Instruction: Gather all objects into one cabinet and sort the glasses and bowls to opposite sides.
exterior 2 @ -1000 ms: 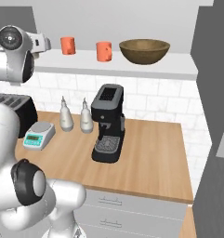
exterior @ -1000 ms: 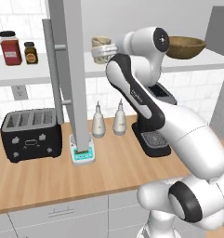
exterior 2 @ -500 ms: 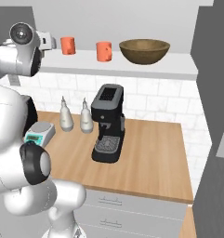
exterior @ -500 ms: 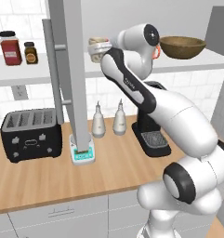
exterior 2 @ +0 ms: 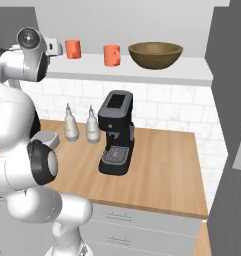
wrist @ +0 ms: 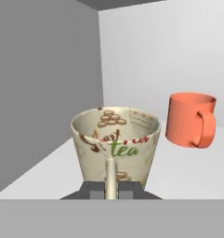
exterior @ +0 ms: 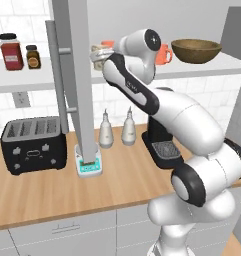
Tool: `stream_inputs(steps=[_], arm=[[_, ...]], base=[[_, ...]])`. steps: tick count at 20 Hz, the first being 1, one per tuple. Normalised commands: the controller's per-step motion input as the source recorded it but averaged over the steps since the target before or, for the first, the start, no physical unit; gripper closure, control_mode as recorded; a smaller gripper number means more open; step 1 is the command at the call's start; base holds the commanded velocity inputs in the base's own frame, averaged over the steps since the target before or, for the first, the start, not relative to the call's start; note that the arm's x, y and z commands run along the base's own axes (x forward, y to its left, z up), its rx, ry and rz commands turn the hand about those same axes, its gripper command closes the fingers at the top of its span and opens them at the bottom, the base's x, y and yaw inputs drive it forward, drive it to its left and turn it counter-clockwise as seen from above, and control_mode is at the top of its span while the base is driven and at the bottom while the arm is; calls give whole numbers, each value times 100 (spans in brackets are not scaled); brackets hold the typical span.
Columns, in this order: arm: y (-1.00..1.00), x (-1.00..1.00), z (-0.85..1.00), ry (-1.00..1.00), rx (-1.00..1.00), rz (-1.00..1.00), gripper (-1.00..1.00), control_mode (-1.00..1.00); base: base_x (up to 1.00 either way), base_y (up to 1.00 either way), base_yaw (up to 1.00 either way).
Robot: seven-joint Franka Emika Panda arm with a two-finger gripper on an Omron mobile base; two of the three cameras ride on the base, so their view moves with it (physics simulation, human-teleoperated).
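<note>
My gripper (wrist: 111,189) is shut on the handle of the cream mug (wrist: 115,144), which stands upright just over the white shelf (wrist: 178,179) and has "tea" printed on it. In the left base view the cream mug (exterior: 96,52) sits at the cabinet's left end, beside the open grey door (exterior: 77,75). One coral-orange mug (wrist: 191,119) stands a little beyond it on the right. The second orange mug (exterior: 164,54) is farther right, near the wide brown wooden bowl (exterior: 196,50). From the right base view both orange mugs (exterior 2: 72,48) (exterior 2: 111,55) and the bowl (exterior 2: 155,54) line the shelf.
Two spice jars (exterior: 13,50) stand on the shelf left of the door. On the counter are a black toaster (exterior: 32,145), a small teal scale (exterior: 89,167), two white bottles (exterior: 106,131) and a black coffee machine (exterior 2: 116,132).
The arm has swung its elbow round, and the cream mug has shifted slightly left and lower towards the shelf's left end. The other mugs and the bowl have not moved.
</note>
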Motion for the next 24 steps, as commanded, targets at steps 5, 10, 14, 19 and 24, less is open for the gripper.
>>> stream_inputs(steps=[5, 10, 14, 19, 24], arm=[[12, 43, -5, 0, 0, 0, 100, -100], [11, 51, 0, 0, 0, 0, 100, -100], [18, 39, 0, 0, 0, 0, 100, -100], [15, 32, 0, 0, 0, 0, 100, -100], [4, 10, 0, 0, 0, 0, -100, -100]], base=[[0, 0, 0], [0, 0, 0], [0, 0, 0], [0, 0, 0], [0, 0, 0]])
